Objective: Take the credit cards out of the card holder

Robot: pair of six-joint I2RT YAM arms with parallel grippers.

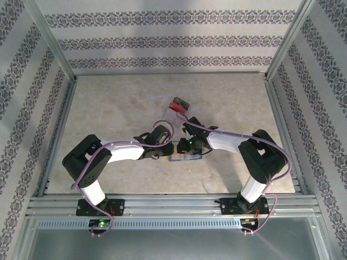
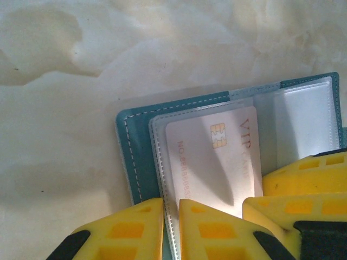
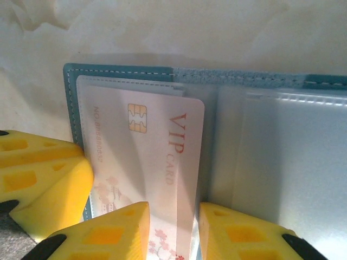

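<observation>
We see the card holder [image 2: 133, 141] lying open and flat on the marbled table [image 2: 65, 135], just in front of both arms and well apart from the clear plastic box [image 1: 178, 105] behind them. In one clear sleeve [image 2: 158, 162] sits a white VIP card [image 2: 211, 157] with a gold chip. The neighbouring sleeve [image 2: 301, 119] looks empty, as far as we can judge.

The left gripper [image 2: 171, 216] has its yellow fingers almost together over the outer border of the holder, with the stitched edge of the sleeve in the thin gap. We cannot tell whether it really clamps that edge. The right gripper [image 3: 173, 222] has its jaws partly apart and holds nothing. Its fingertips stand over the lower end of the card, and whether they touch it is not clear to us.

We judge that the card is not yet out, and several things can go wrong from here:
- The card is thin and flat, so the fingertips may slide over it without catching it.
- The sleeve is soft and glossy. If it is pinched together with the card, the card will not come free.
- If the cover is not held down firmly, the whole holder may lift or travel with the pull.
- The two grippers work very near each other, so their fingers may collide
</observation>
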